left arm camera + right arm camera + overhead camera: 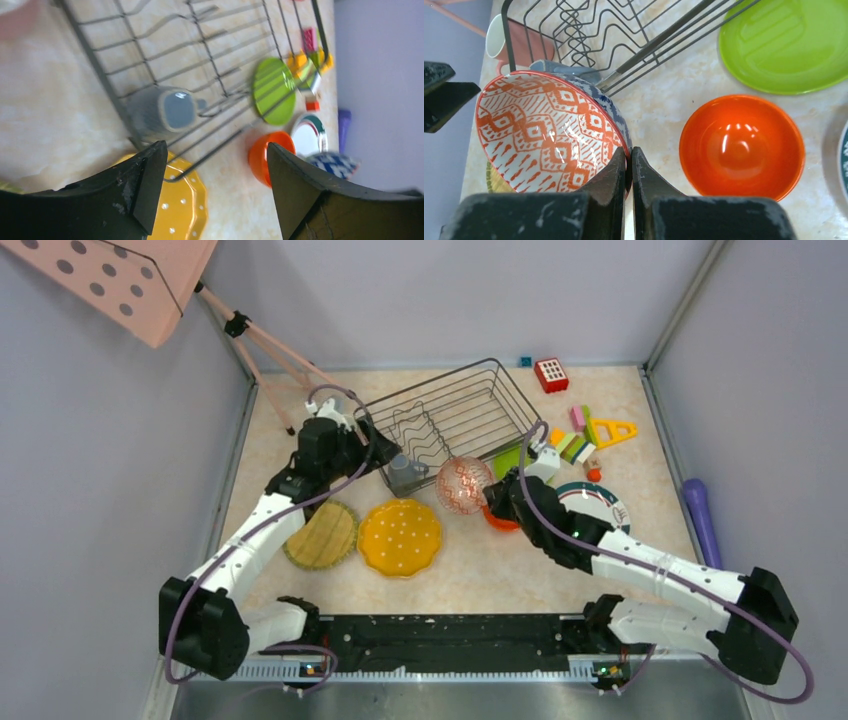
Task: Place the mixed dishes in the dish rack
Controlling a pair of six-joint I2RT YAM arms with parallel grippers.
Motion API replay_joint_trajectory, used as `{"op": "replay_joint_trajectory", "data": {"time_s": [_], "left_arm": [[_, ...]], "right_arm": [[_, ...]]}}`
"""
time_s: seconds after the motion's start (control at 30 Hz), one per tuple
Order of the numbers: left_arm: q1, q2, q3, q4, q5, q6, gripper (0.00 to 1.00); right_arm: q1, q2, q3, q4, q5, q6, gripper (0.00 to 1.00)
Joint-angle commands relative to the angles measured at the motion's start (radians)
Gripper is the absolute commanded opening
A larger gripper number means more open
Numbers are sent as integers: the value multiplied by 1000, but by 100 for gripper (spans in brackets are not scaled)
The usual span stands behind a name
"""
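Fingers (pixel 616 175) of the right gripper (pixel 629 155) are pinched together on the rim of the patterned bowl (pixel 549 135). The bowl is held tilted near the middle of the table (pixel 500 570), with its orange-and-white inside turned upward. The left gripper (pixel 215 155) is seen with its fingers (pixel 150 185) spread wide and nothing between them, poised above the near-left corner of the dish rack (pixel 450 415).

Nearest the table's front edge, two yellow scalloped plates (pixel 400 537) are laid flat side by side, left of centre. The dotted one is on the right and the duller one lies partly under the left arm. Just right of the held bowl, the orange-red bowl (pixel 741 145) is set upright on the table. The white green-rimmed plate (pixel 600 502) lies beside it, toward the right edge.

Farther back, the grey mug (pixel 165 112) is seen on its side in the near corner of the rack, its mouth facing the left wrist camera. The pink mug (pixel 519 42) is glimpsed through the wires beyond that corner. The lime green plate (pixel 789 45) is found just beside the rack's right side. Toy blocks (pixel 585 435) are scattered toward the far right corner, and a purple cylinder (pixel 703 520) lies along the right edge.
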State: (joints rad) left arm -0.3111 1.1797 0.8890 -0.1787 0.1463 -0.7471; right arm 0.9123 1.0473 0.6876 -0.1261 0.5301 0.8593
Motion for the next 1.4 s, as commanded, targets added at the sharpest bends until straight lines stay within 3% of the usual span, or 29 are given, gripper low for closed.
{"op": "replay_joint_trajectory", "data": {"time_s": [0.0,0.2,0.43,0.6,0.73,0.87,0.97,1.07,1.17,1.37], "left_arm": [[-90,-4,42,82,174,84,77],[-142,4,-1,279,333,72,79],[-141,-66,-111,483,358,65,80],[-139,-69,-95,476,459,84,80],[-146,-70,-80,417,447,137,76],[-191,-46,-14,265,338,256,68],[-227,-20,41,157,188,318,49],[-263,13,93,91,53,367,41],[-299,45,140,50,-93,394,25],[-369,154,246,-21,-306,425,24]], "right_arm": [[-52,-65,-10,203,-102,-191,0],[-92,-73,53,204,-152,-360,0],[-112,-40,110,194,-274,-439,0],[-119,-9,145,186,-317,-455,0],[-119,-1,158,191,-320,-459,0],[-119,55,232,131,-283,-440,0],[-118,87,269,90,-255,-420,0],[-118,114,300,64,-218,-403,0],[-116,154,339,21,-181,-380,0],[-90,200,369,10,-116,-348,0]]}}
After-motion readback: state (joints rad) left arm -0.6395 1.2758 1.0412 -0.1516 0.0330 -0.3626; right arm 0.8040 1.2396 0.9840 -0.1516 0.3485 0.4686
